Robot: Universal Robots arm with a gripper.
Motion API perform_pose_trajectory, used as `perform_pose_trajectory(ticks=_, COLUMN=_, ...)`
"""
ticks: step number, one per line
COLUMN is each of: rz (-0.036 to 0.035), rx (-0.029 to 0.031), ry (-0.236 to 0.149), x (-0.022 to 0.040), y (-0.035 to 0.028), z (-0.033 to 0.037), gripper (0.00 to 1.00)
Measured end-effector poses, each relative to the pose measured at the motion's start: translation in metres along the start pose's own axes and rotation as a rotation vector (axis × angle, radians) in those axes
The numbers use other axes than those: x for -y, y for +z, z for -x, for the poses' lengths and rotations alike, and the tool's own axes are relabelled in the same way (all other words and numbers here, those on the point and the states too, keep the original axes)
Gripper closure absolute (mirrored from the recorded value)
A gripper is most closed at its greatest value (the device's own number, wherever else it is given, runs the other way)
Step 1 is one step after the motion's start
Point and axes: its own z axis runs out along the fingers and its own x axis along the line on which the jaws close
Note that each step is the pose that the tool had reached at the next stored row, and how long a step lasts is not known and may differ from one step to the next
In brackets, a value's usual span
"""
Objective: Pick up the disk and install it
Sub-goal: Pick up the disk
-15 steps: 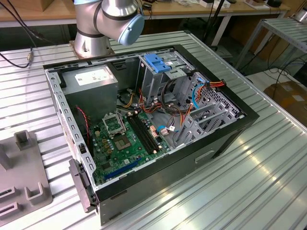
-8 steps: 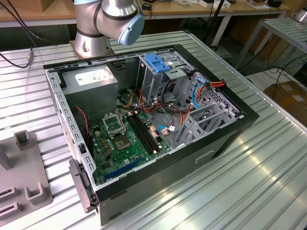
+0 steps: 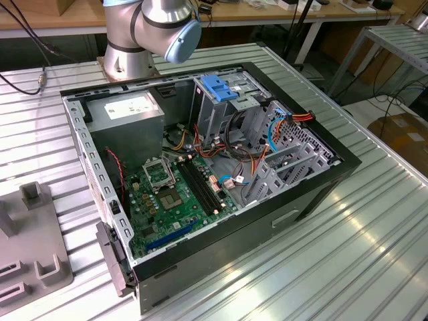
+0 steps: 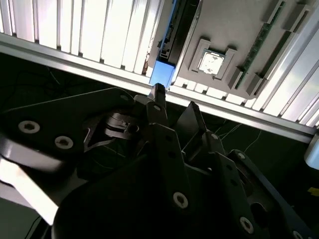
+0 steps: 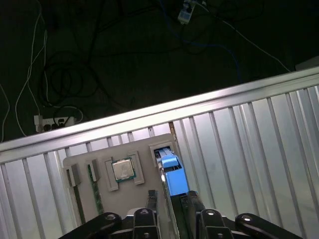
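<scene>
Over the grey fixture (image 5: 130, 199) on the table (image 5: 239, 149) | fingers (image 5: 152, 209) narrowly parted, straddling the disk (image 5: 173, 178) | disk stands on edge in its slot beside the processor (image 5: 123, 170)

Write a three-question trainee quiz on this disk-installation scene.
1. True or false: the flat grey metal disk in its bright blue plastic carrier rail already sits inside the open black computer case.
2. The tool is nearest to: A) the disk B) a green motherboard C) a grey power-supply box.
3. Fill in: the case rests on a ribbed ___ table.
Key: 1 false; 2 A; 3 metal.
</scene>
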Motion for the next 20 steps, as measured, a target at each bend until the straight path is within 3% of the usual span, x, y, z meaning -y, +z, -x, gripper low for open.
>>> perform_pose_trajectory(ticks=7, rz=-0.0101, rx=-0.0007, ry=-0.076, x=0.0001, y=0.0032, z=-0.0001, gripper=0.63)
perform_pose_trajectory(ticks=13, rz=-0.0106, rx=-0.0036, ry=-0.163, x=0.0003, y=0.0077, z=-0.0002, gripper=0.63)
perform_pose_trajectory(ticks=20, rz=-0.0106, rx=-0.0040, ry=-0.170, x=0.0003, y=0.0078, z=-0.0002, gripper=0.63)
